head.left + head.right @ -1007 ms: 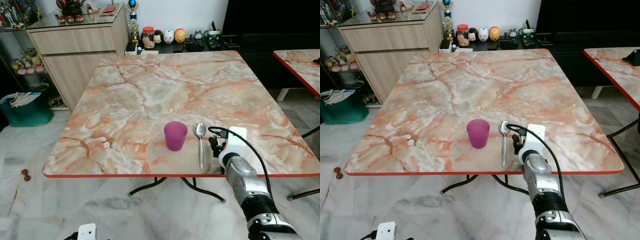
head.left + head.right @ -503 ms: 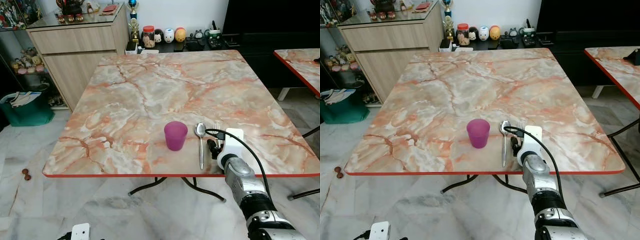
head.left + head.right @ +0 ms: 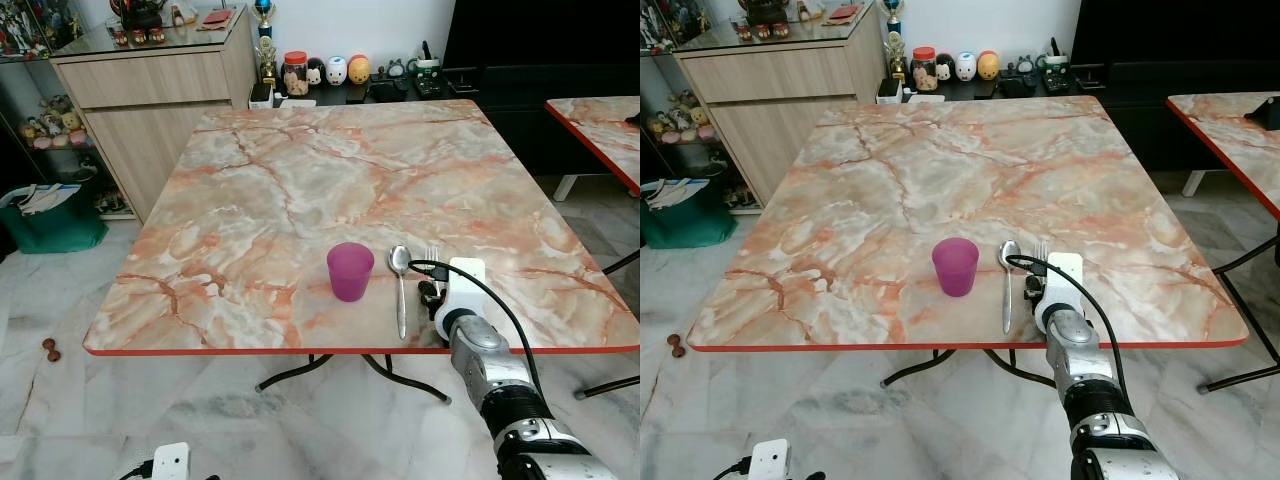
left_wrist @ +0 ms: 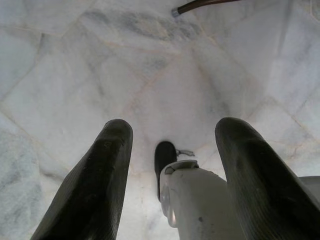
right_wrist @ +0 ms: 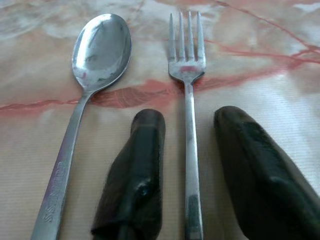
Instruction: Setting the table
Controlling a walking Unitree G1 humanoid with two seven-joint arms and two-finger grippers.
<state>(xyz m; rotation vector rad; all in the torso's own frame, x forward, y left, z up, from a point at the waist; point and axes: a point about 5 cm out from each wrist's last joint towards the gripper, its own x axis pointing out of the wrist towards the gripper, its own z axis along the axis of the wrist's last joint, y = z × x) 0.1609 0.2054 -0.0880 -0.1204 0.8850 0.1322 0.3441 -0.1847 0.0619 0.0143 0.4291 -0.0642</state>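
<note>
A purple cup (image 3: pixel 350 271) stands near the front edge of the marble table (image 3: pixel 300 180). Just right of it a spoon (image 3: pixel 400 290) lies with its bowl pointing away from me. A fork (image 5: pixel 186 65) lies parallel to the spoon on its right, its tines (image 3: pixel 432 256) showing past my wrist. My right gripper (image 5: pixel 190 120) is low over the table at the front edge, open, one finger on each side of the fork's handle without pinching it. My left gripper (image 4: pixel 175 127) hangs open over the floor.
A wooden cabinet (image 3: pixel 150 90) stands at the back left, with a green bag (image 3: pixel 55 215) on the floor beside it. Small figurines (image 3: pixel 340 72) line a low shelf behind the table. A second marble table (image 3: pixel 600 130) is at the right.
My right gripper has barely moved at the table's front edge. The fork's tines, hidden behind the wrist a second ago, now show beside the spoon.
</note>
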